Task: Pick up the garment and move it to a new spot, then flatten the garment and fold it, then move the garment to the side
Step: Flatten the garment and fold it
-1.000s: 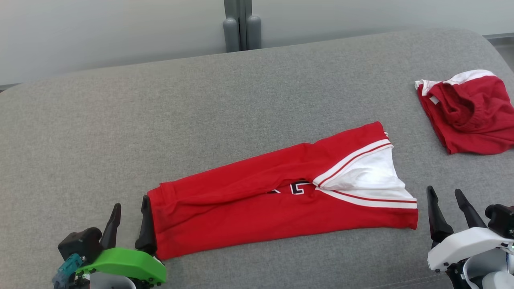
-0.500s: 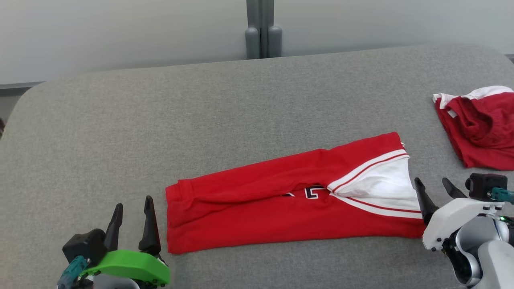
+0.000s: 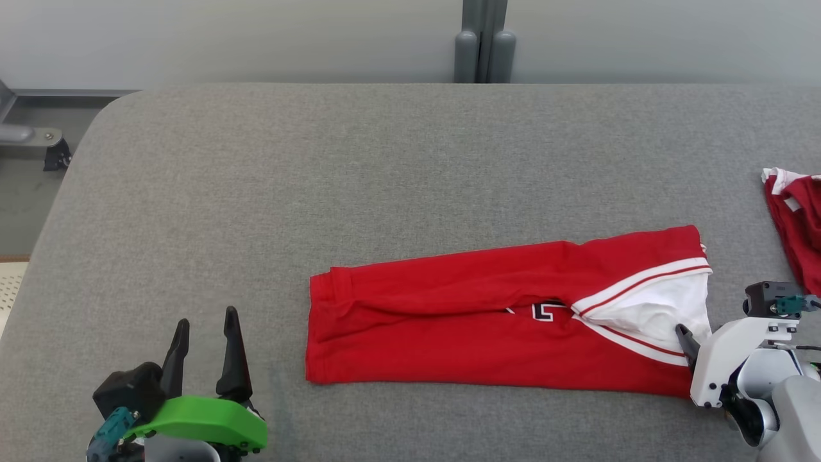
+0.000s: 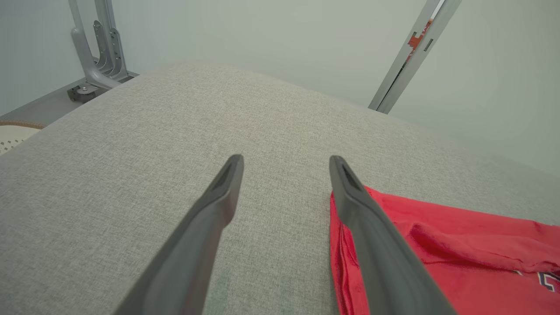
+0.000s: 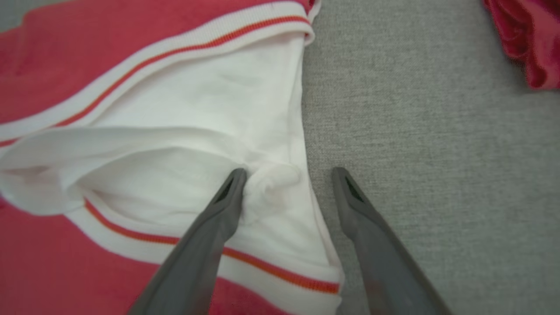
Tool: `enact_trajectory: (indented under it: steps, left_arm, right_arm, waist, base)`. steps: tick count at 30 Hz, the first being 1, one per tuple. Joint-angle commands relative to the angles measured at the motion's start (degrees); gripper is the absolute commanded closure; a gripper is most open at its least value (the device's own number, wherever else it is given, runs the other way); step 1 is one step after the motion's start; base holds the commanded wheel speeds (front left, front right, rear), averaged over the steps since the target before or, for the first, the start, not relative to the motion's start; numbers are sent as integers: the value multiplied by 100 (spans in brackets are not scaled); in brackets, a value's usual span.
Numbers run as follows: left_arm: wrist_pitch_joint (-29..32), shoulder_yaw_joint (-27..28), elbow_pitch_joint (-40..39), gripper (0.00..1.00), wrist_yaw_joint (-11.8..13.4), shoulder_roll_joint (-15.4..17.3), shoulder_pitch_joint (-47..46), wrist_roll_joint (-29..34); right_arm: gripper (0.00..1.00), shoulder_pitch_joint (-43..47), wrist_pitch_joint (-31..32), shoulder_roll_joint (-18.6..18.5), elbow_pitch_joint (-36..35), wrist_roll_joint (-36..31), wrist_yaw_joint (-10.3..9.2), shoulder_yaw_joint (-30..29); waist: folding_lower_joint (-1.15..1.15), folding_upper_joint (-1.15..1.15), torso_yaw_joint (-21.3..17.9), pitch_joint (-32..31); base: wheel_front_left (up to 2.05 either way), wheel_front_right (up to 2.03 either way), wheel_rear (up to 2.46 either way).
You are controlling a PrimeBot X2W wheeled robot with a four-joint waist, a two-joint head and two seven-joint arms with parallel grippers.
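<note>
The right end effector, fingers spread, straddles the red jersey at its white edge: one finger on the cloth, one over the gray table beside it. Another red garment lies apart.

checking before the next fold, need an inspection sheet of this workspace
surface: grey fabric pad, smooth
job's things: red garment folded into a long strip, white panel at its right end
clutter: second red-and-white garment bunched at the pad's right edge
grippers: left gripper open, beside the garment's left end; right gripper open, one finger on the white panel
cables: teal plug at the right wrist camera
surroundings: pale wall, grey post behind the pad
</note>
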Motion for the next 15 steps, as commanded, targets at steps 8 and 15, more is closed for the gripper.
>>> enact_trajectory:
  steps: [8, 15]
  left_arm:
    - [-4, 5, -34, 0, 9, 45, -108, -44]
    - [22, -69, -24, 0, -11, 4, -132, -31]
  right_arm:
    - [100, -149, -253, 64, 473, 138, 2, 546]
    - [100, -418, -821, -36, 783, 169, -12, 392]
  waist:
    - [0, 0, 57, -18]
    - [0, 0, -196, -83]
  base:
    - [0, 0, 0]
    - [0, 0, 0]
